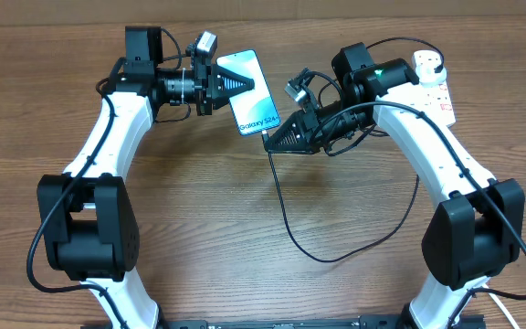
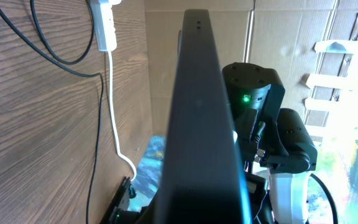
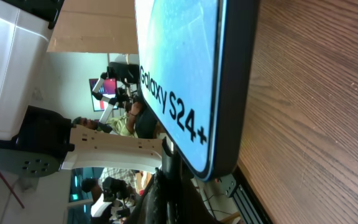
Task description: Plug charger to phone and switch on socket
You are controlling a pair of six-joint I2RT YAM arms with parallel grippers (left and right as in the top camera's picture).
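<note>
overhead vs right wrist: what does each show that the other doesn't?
Only overhead: the socket by the right arm, the charger cable looping across the table, the left gripper shut on the side of the phone, the right gripper shut on the charger tip at the phone's lower end. Only right wrist: the phone's black edge close up, something dark just below it; seated or not, can't tell. Both: the phone's lettered screen and the wooden table.

overhead looks down, wrist views hug phone (image 1: 254, 96)
</note>
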